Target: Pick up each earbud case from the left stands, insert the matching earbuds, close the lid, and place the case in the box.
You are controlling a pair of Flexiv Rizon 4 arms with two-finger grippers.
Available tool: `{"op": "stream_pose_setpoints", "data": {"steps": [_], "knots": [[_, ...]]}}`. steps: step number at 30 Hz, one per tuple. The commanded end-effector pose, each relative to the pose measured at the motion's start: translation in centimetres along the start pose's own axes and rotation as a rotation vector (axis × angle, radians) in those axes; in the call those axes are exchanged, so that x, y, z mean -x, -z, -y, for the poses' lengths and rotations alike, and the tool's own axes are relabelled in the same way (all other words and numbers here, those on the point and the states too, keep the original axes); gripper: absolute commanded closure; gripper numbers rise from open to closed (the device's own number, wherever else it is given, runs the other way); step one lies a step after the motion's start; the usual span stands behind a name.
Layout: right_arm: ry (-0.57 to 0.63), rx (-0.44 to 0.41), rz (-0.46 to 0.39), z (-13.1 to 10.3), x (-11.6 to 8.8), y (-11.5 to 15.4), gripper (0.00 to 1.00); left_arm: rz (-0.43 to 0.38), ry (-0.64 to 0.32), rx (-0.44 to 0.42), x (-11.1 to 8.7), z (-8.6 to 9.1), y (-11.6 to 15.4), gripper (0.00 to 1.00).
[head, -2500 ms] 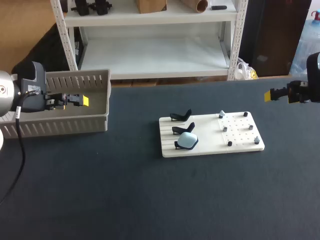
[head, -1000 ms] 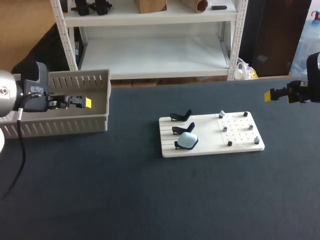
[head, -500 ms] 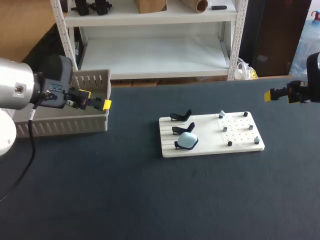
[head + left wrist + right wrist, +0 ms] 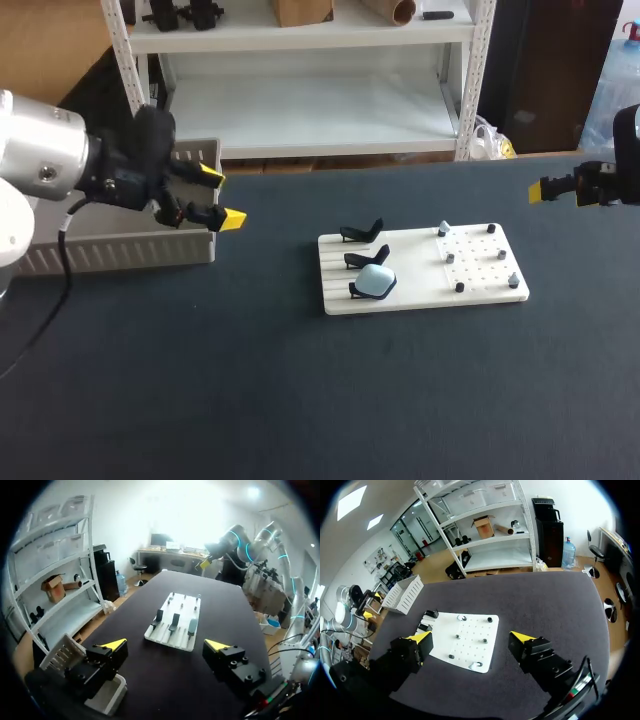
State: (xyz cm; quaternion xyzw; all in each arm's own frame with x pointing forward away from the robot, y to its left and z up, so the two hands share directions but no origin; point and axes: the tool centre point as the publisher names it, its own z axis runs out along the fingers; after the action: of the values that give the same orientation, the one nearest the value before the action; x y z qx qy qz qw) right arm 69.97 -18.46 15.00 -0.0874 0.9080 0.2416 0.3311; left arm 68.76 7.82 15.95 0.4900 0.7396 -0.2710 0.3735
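Left arm swung out of the grey box [image 4: 110, 255] since the earlier frames. The left gripper [image 4: 221, 197] has come from inside the box to a spot past its right-hand front corner. Right arm has not shifted. Case and board unchanged.

- Earbud case [image 4: 376, 281]: pale blue, lid down as far as can be seen. It sits on the nearest of three black stands [image 4: 363, 233] on the slotted left half of the white board [image 4: 420, 296]. The other two stands carry nothing.
- Earbuds [image 4: 450, 257]: small dark and pale pieces spread over the pegged right half of the same board; too small to tell which match.
- Board lies near the middle of the dark table [image 4: 300, 400], well apart from the box.
- Left gripper: fingers spread wide, nothing between them, pointing towards the board. In the left wrist view the board lies ahead of it, and the box corner is under its one finger.
- Right gripper [image 4: 471, 638]: fingers spread wide, nothing held, above the table's right edge and well clear of the board, which lies ahead of it in the right wrist view.
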Motion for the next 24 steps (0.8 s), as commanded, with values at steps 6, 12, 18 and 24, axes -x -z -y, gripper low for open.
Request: {"op": "stream_pose_setpoints", "data": {"steps": [6,12,18,24], "knots": [[0.001,0.005,0.0,0.1,0.0,-0.1,0.0,-0.015,-0.048,-0.132,-0.8,-0.4,-6.1,0.0],[0.001,0.005,0.0,0.1,0.0,-0.1,0.0,-0.002,-0.091,-0.178,-0.4,0.6,-8.6,0.0],[0.001,0.005,0.0,0.1,0.0,-0.1,0.0,0.026,-0.142,-0.207,-0.5,1.7,-10.7,0.0],[0.001,0.005,0.0,0.1,0.0,-0.1,0.0,0.043,-0.161,-0.237,-1.1,2.6,-12.5,0.0]]}}
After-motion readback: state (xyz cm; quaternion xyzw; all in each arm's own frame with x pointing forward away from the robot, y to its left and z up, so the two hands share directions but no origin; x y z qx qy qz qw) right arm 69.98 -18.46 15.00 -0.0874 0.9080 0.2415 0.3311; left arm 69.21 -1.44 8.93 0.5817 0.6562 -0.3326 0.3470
